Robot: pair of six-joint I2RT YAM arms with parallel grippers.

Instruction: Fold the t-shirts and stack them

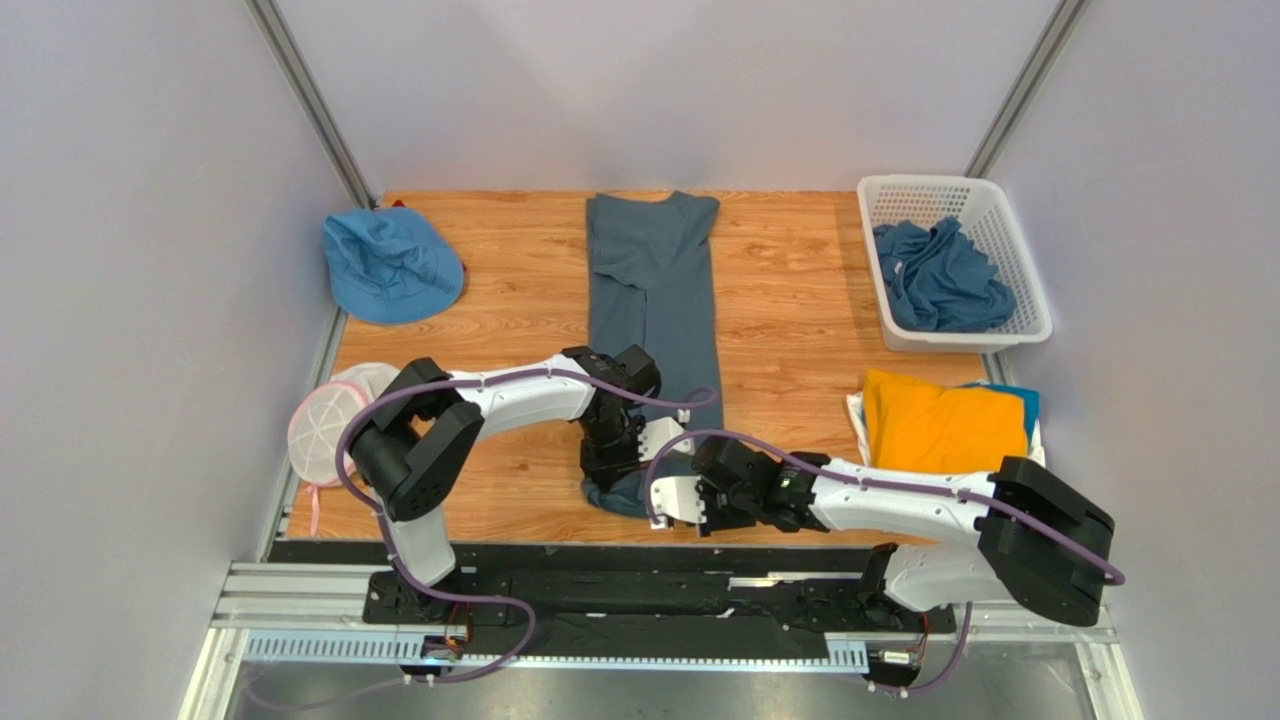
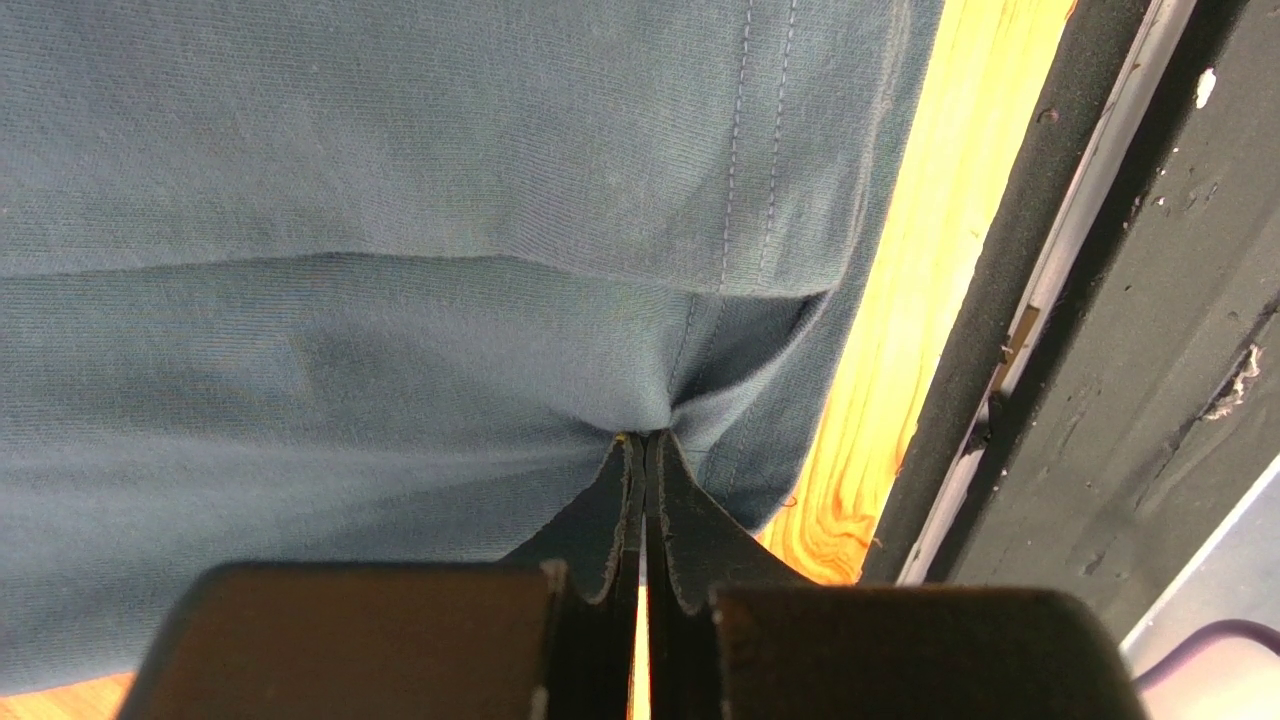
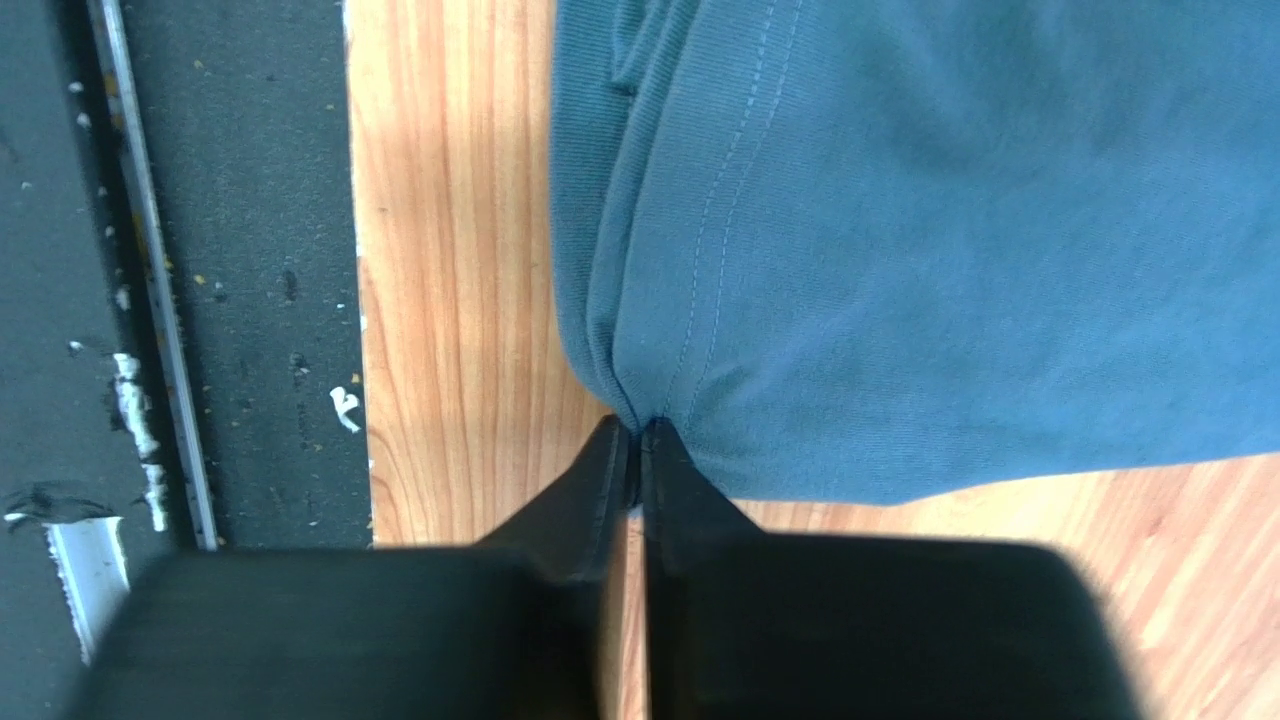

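Pinching the stitched hem of the slate-blue t-shirt: left hand and right hand, clamped tight.

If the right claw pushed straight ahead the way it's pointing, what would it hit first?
The slate-blue t-shirt: the right claw is shut at its edge, with more cloth directly ahead.

Laid-out t-shirt: dark slate-blue, plain, with paler stitch lines at the hem.
Basket t-shirts: slate-blue, plain.
Basket: white, open lattice.
Top t-shirt of stack: mustard-yellow.
Blue t-shirt: bright blue edge showing.
White t-shirt: white edge showing.
Hat: bright blue.
Mesh pouch: white, pink edging.
Table: orange-brown wood grain.
Left arm, right arm: white shells, black joints, purple cables.
Left gripper, right gripper: black.
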